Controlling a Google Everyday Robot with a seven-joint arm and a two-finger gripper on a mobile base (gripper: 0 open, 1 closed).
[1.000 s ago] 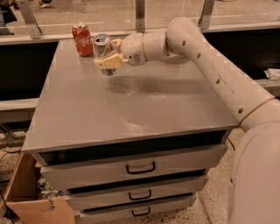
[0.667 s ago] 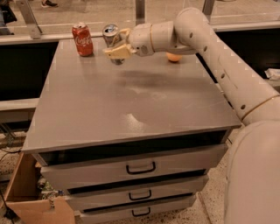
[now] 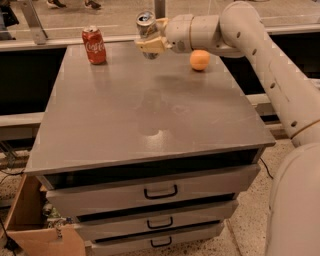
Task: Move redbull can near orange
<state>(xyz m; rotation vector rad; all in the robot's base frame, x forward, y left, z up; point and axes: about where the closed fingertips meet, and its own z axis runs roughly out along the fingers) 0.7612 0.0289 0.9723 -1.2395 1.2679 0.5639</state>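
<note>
The gripper (image 3: 151,36) sits over the far edge of the bench (image 3: 150,125), a little right of the back centre. Its pale tan fingers (image 3: 152,46) are clamped on the redbull can (image 3: 146,20). The can's shiny silver top stands above the fingers, and its body leans slightly. It appears to be held well clear of the surface, with a soft shadow lying on the grey top below and to the right.

The orange (image 3: 199,60) rests on the bench near its back right corner, close to the can's right side but not touching it; the white wrist passes just above the orange. A red Coca-Cola can (image 3: 94,45) stands upright near the back left corner, well apart from the orange.

The bench top is a flat, matte grey slab with a dull sheen and a pale glare patch near its middle. Under it are three grey drawers (image 3: 160,192), each with a dark bar handle. The white arm (image 3: 270,65) reaches in from the right.

An open cardboard box (image 3: 30,230) sits at the bench's lower left on a speckled floor (image 3: 245,225). Behind the bench runs a low ledge with glass panels, and beyond them a pair of shoes (image 3: 70,4) shows on the pale floor.
</note>
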